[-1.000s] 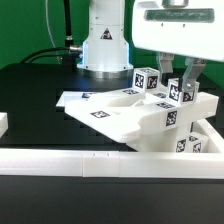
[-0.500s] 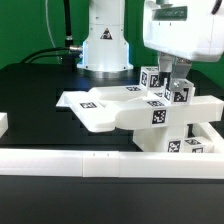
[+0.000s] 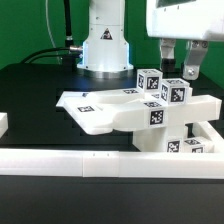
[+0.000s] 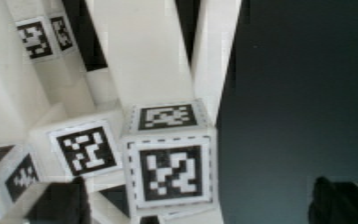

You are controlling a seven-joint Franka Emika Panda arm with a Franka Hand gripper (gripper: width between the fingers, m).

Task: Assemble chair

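The chair's white tagged parts sit joined at the exterior view's right: a flat slab point(image 3: 95, 108) pointing left, cut-out panels point(image 3: 170, 132) below, and two small cubes point(image 3: 148, 80) point(image 3: 173, 94) on top. My gripper point(image 3: 179, 62) hangs just above the right cube, open and empty, with its fingers point(image 3: 190, 68) clear of the cube. In the wrist view the tagged cube point(image 4: 172, 165) stands on long white bars point(image 4: 149, 50). My gripper point(image 4: 197, 205) straddles it, with the dark fingertips point(image 4: 343, 200) wide apart on either side.
A long low white border wall point(image 3: 80, 160) runs across the front of the black table. The robot base point(image 3: 105, 45) stands at the back with cables behind it. A small white block point(image 3: 3, 125) sits at the exterior view's left edge.
My gripper was low around the right cube. It has let go and risen straight up. The chair parts settled slightly and now stay still.
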